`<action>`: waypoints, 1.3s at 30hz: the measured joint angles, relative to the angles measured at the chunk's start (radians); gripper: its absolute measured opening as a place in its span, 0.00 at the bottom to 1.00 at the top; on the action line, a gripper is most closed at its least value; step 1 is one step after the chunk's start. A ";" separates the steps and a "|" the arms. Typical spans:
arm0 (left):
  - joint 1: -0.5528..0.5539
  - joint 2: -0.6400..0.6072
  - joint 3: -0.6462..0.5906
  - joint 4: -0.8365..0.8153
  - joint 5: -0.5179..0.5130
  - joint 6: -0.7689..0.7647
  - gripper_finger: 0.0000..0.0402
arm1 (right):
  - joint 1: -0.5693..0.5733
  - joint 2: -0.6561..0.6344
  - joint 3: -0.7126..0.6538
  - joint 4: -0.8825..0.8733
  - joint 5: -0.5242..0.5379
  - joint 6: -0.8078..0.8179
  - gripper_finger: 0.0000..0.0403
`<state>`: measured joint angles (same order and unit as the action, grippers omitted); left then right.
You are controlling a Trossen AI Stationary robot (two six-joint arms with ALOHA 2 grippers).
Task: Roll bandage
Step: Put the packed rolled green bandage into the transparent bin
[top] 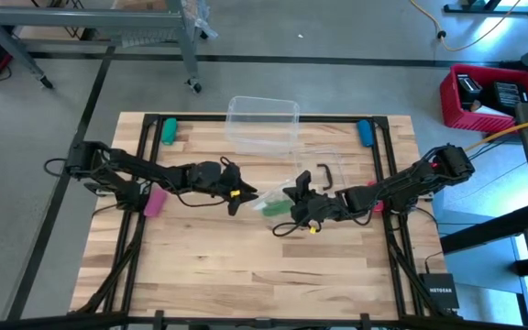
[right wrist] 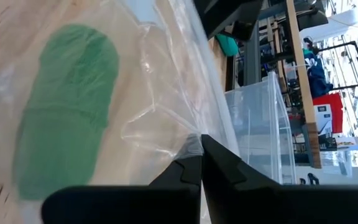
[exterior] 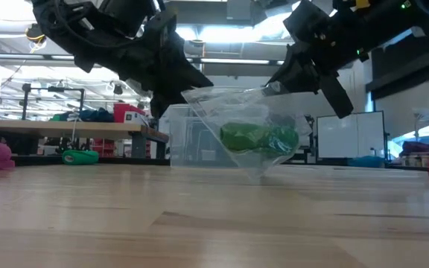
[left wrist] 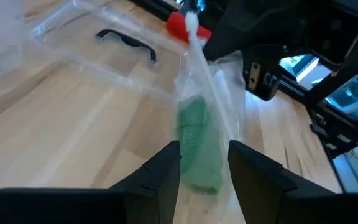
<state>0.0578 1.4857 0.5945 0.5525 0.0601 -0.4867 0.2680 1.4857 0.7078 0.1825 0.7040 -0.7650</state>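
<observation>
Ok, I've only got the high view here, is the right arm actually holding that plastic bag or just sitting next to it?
Observer: Holding it. The right wrist view shows the right gripper with its fingers shut on a fold of the bag.
Operator: And the left one?
Observer: The left gripper is open, with one finger on each side of the bag.
Operator: Is the bag off the table?
Observer: Mostly. In the low view it hangs between the arms with the green bandage inside, and its lowest corner is down at the table.
</observation>
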 joint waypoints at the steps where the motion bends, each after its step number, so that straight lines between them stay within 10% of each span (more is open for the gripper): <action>1: 0.000 0.000 0.000 0.006 0.000 0.004 0.32 | 0.000 0.000 0.000 0.000 0.000 0.000 0.02; 39: -0.027 0.082 0.000 0.028 0.007 0.000 0.32 | 0.000 0.000 0.000 0.000 0.000 0.000 0.02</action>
<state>0.0303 1.5673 0.5945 0.5803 0.0669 -0.4866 0.2680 1.4857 0.7078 0.1829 0.7036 -0.7650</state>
